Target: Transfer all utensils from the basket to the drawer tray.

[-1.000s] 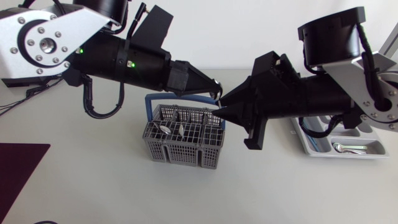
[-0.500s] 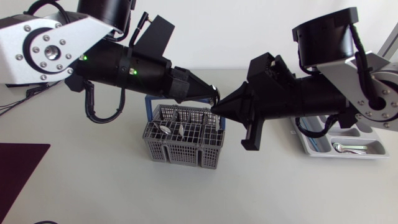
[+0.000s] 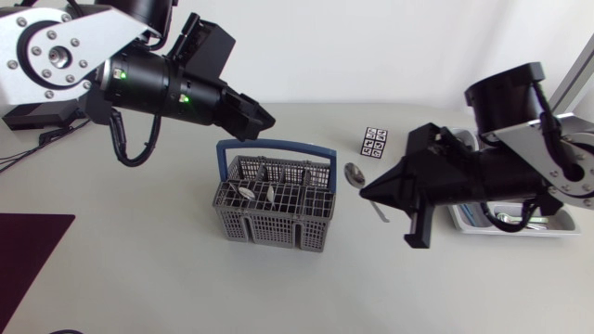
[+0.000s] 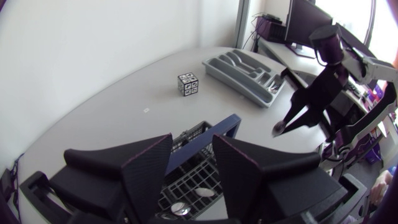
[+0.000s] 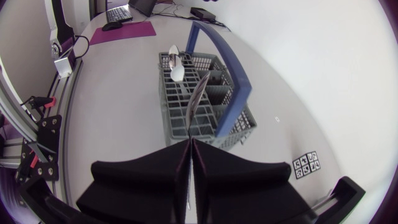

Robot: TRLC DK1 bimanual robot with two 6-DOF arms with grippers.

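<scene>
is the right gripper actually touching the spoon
Touching. The right wrist view shows the right gripper with both fingers closed on the spoon from two sides.

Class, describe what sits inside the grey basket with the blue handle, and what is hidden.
Inside the basket, metal utensils stand in its divided compartments, rounded ends up. Their lower parts are hidden by the mesh walls. One spoon is outside, in the right gripper.

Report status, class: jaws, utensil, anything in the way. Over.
Left jaws open, by basket. Right jaws shut on spoon, between basket and tray. Marked cube sits off to the side; route looks clear.
</scene>
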